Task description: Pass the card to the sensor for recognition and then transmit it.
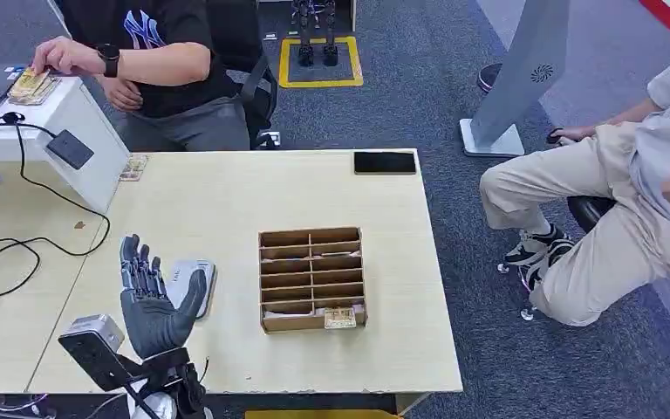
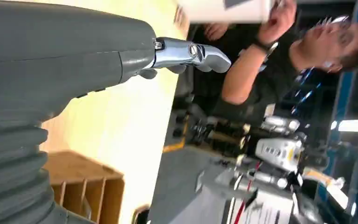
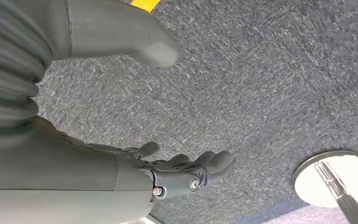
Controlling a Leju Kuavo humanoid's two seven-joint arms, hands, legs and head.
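My left hand is raised over the near left of the table, fingers spread and pointing away, holding nothing. Just beyond its thumb lies a grey-white sensor pad. A wooden card box with several slots stands mid-table, and a card leans at its near right corner. In the left wrist view the hand stretches over the table, with the box beside it. My right hand hangs over grey carpet, fingers loosely extended and empty.
A person in black sits at the far left, one hand on a stack of cards atop a white box. A black phone lies at the far edge. Another person sits to the right. Black cables trail across the left.
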